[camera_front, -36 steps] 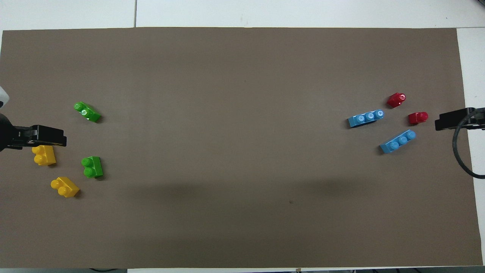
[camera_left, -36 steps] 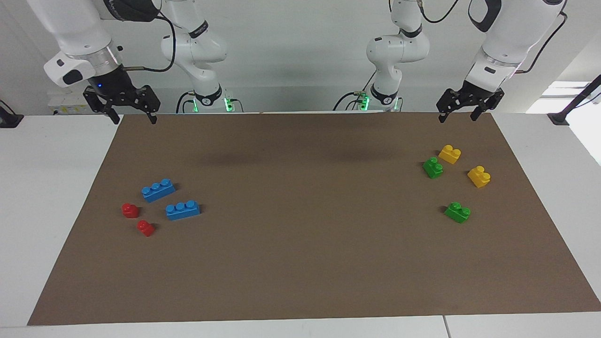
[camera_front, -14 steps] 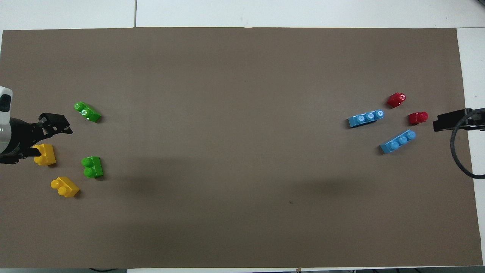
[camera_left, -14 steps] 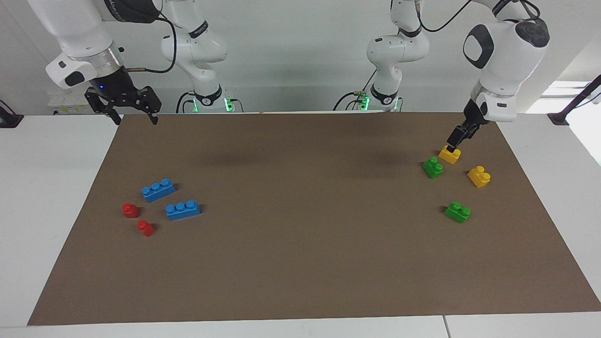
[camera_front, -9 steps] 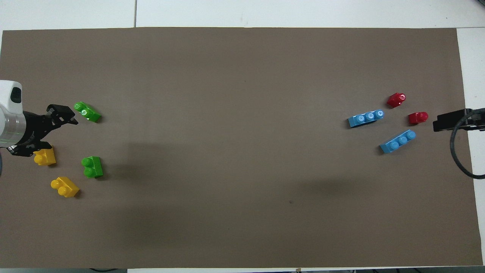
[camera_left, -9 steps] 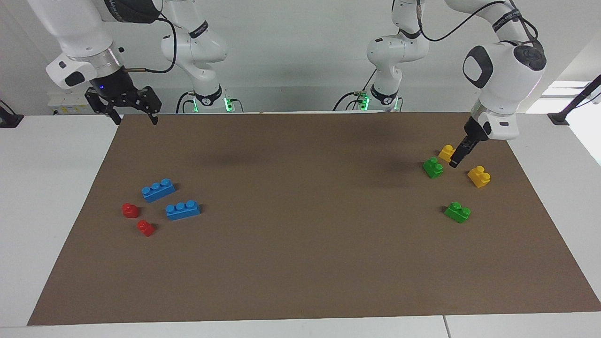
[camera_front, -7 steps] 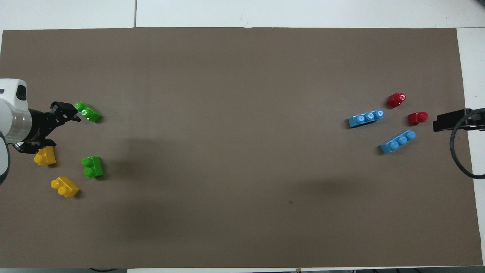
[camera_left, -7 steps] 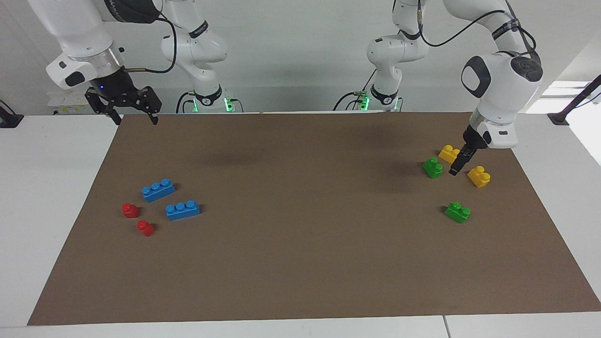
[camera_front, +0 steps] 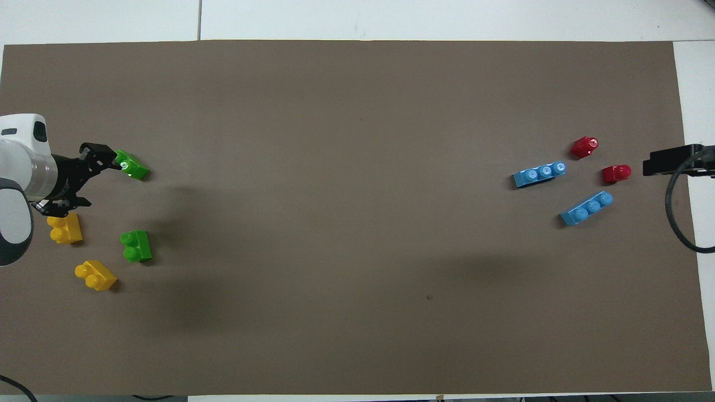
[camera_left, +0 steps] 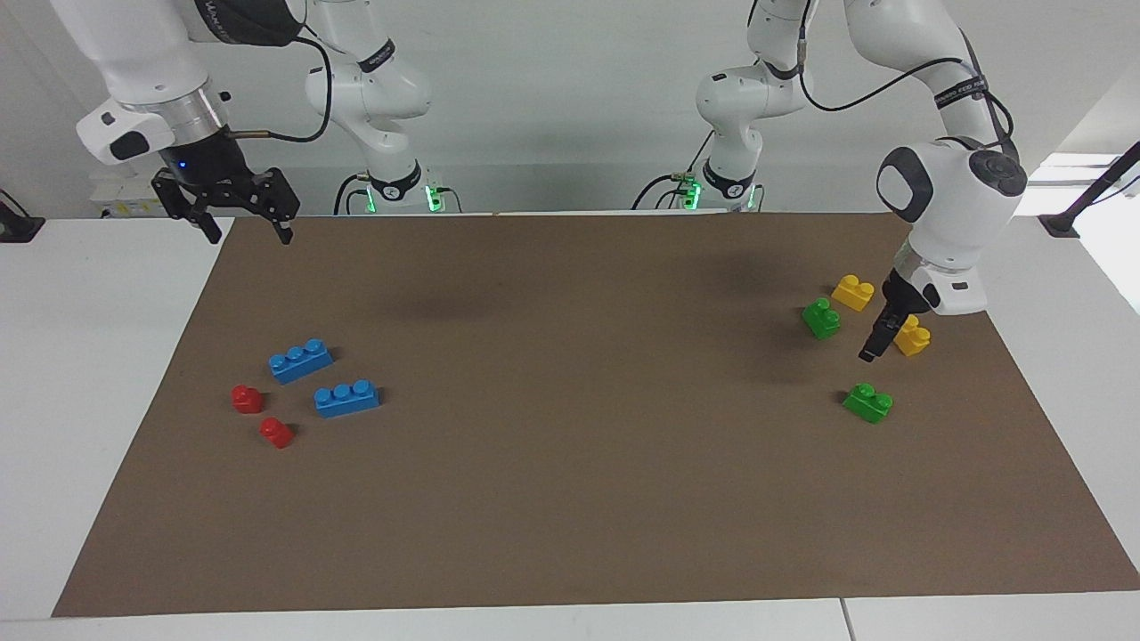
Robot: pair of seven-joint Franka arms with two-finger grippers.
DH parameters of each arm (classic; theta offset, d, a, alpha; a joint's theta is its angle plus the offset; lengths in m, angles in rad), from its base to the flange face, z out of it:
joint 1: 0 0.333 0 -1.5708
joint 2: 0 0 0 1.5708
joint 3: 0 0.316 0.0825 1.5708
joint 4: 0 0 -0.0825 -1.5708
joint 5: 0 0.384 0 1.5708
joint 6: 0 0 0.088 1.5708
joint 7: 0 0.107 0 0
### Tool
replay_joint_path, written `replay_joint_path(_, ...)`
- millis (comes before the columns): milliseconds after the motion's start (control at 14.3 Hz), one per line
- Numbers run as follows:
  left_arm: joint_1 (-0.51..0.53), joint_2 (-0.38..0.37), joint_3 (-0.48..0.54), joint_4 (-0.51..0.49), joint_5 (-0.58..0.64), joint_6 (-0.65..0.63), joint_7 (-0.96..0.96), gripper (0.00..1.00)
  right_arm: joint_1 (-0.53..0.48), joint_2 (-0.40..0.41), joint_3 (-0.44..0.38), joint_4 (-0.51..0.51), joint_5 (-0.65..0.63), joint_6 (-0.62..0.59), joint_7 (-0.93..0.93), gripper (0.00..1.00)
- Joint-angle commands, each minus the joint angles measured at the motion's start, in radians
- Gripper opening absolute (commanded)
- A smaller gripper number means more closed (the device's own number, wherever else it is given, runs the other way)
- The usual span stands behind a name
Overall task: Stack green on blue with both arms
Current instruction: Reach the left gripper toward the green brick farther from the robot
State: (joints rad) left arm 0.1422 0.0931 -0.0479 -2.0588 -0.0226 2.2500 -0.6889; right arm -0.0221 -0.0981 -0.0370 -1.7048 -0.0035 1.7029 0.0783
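Left black two-finger gripper [camera_left: 871,349]: open, empty, in the air among the bricks at the left arm's end. Right black two-finger gripper [camera_left: 239,223]: open, empty, waiting over the brown mat's [camera_left: 570,499] edge. Small green two-stud plastic bricks [camera_left: 868,401] [camera_left: 821,318]: on mat, apart. Long blue three-stud plastic bricks [camera_left: 346,397] [camera_left: 300,360]: right arm's end, unstacked.
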Motion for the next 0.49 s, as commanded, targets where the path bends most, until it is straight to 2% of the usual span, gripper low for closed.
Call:
replay_joint_path(0, 0.014, 0.049, -0.007, 0.009, -0.011, 0.071, -0.015, 1.00, -0.021, -0.008, 0.005, -0.044, 0.036, 0.047, 0.243, 0.99)
replay_joint_path(209, 0.022, 0.088, -0.006, 0.017, -0.060, 0.140, -0.023, 1.00, -0.030, 0.038, 0.005, -0.042, 0.083, 0.058, 0.492, 0.97)
replay_joint_path(418, 0.025, 0.141, -0.006, 0.046, -0.062, 0.180, -0.024, 1.00, -0.073, 0.101, 0.003, -0.038, 0.207, 0.073, 0.745, 0.96)
